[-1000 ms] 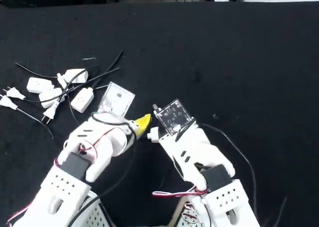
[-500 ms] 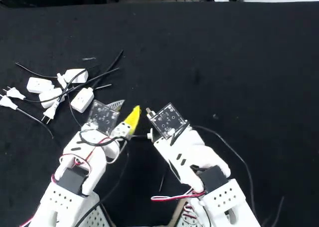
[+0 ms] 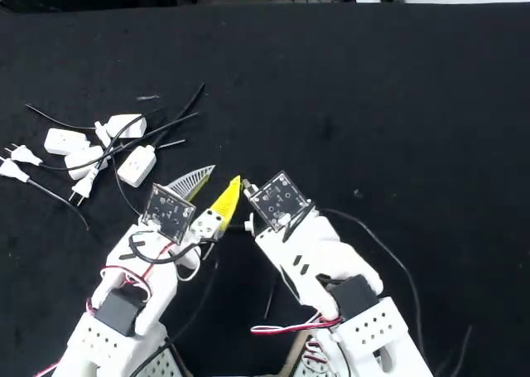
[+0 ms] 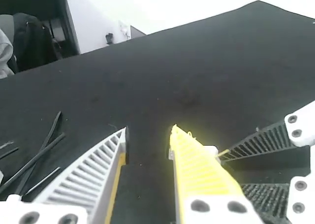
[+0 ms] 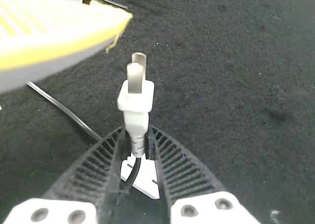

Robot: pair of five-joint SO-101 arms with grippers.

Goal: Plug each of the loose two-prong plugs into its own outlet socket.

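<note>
so the white two-prong plug [image 5: 135, 98] is up off the table, pinched by its neck in the right gripper [image 5: 136, 135], jaws squeezed tight on it and the prongs sticking straight out past the fingertips. the left gripper [image 3: 224, 176] is right next to it with nothing in it, only partly open, and its yellow finger [image 3: 225, 199] has its tip just beside the prongs, can't tell if it's actually touching. both arms sit at the near middle of the black table [image 3: 397, 103]. most of the rest is well off on the left arm's side: a cluster of white outlet sockets [image 3: 137, 166] tangled up with black cords, plus a few loose plugs [image 3: 23, 155] lying at the outer edge of that pile
</note>
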